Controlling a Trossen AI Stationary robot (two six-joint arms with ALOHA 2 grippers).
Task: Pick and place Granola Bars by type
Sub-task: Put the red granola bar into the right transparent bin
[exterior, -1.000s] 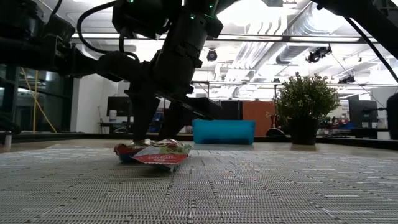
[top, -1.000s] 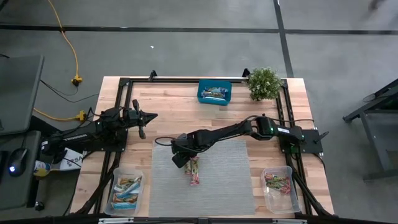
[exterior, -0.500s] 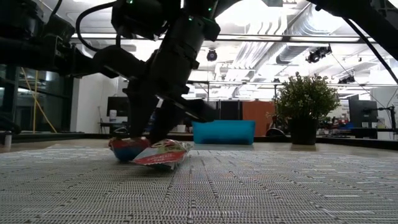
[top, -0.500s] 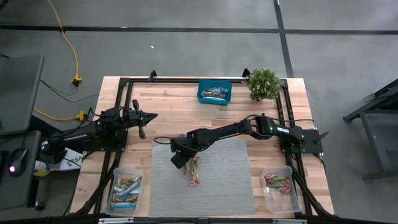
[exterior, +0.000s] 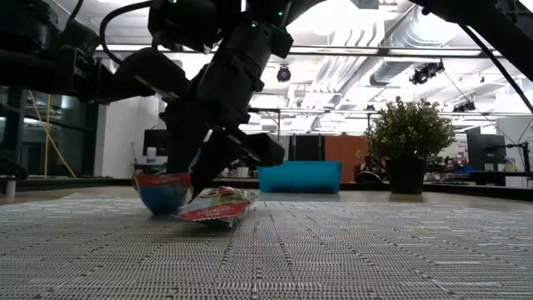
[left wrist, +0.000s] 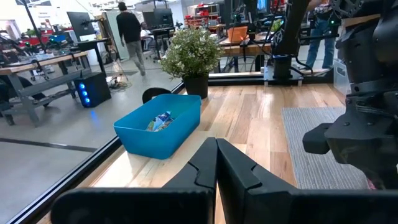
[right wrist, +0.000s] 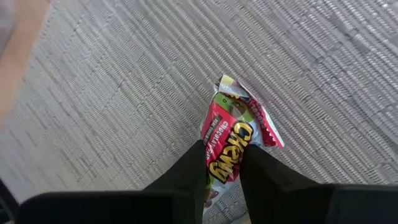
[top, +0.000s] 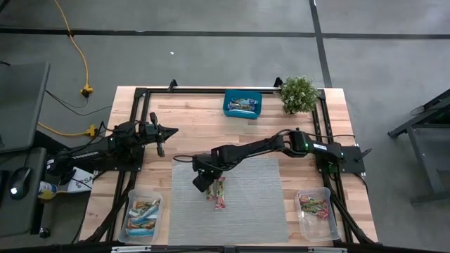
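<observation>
The right gripper (top: 209,184), left of centre in the high view, pinches a red bar (right wrist: 227,144) at the mat (top: 253,211), one end lifted in the low view. A second bar (top: 221,199) lies just to the right of it. This looks like the pick step; next comes a lift and carry to the right tub (top: 314,213), probably. The left gripper (top: 160,135), pressed together, waits at upper left.
</observation>
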